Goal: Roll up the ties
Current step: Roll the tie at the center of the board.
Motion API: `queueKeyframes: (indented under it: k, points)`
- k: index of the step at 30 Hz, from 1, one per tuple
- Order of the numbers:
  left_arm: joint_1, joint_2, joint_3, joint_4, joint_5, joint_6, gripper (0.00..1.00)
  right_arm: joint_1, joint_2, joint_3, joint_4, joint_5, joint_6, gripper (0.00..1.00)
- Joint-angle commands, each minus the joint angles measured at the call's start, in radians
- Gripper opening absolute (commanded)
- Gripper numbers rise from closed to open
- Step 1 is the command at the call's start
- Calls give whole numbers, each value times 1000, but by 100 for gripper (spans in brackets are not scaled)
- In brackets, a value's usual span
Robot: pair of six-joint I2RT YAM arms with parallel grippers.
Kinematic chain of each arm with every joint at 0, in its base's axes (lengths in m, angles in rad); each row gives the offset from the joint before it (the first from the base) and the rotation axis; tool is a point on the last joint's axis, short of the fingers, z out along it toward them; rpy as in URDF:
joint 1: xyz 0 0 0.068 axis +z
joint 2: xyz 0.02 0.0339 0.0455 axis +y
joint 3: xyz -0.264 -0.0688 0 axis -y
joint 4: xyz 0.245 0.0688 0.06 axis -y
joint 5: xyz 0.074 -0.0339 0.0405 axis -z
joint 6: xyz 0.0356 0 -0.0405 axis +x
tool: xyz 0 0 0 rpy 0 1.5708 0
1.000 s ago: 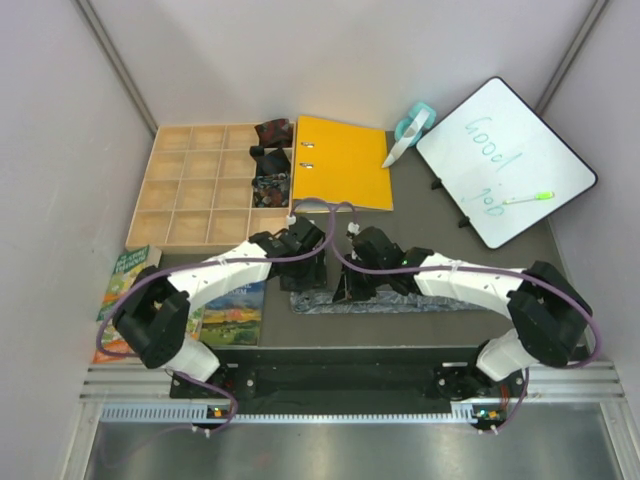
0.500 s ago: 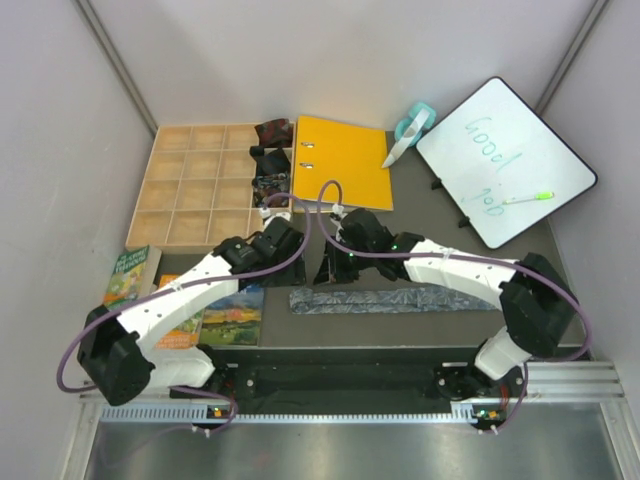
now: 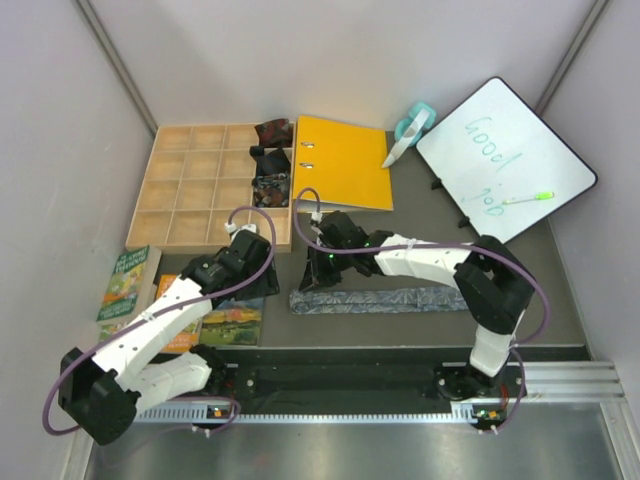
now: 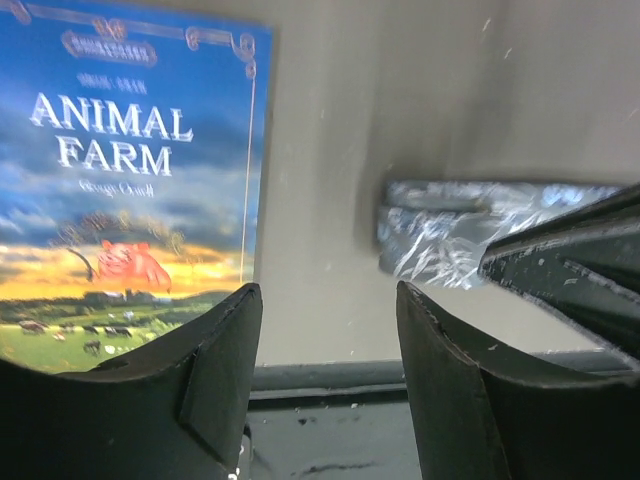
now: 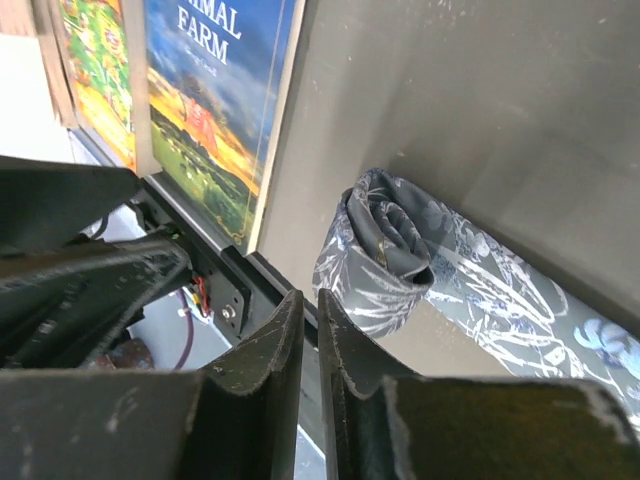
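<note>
tie [image 5: 440, 280]: grey-blue, pale leaf print | one end coiled | rest flat

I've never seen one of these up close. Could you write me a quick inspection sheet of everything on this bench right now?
Surface: dark grey table, no damage seen.
Job's things: grey patterned tie lies flat, its left end rolled up; three small rolled ties in the wooden tray, right column.
Clutter: orange binder, whiteboard with green marker, books, teal dispenser.
Grippers: left gripper open, empty; right gripper shut, empty, beside the tie's rolled end.
Cables: purple cables loop over both arms.
Surroundings: pale walls on three sides.
</note>
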Motion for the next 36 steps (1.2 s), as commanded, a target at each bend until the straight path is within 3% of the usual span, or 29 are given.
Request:
queueKeyframes:
  k: [1, 22, 28, 36]
  points:
    - [7, -23, -41, 51, 58, -17, 61, 15, 23, 38, 65, -19, 17, 11]
    - [7, 6, -102, 186, 151, -33, 65, 1, 13, -102, 85, 48, -8, 9]
    - [7, 25, -164, 324, 243, -23, 73, -6, 27, -117, 99, 48, -11, 8]
    - [9, 92, -211, 439, 282, -17, 73, -23, 26, -151, 125, 45, -17, 8]
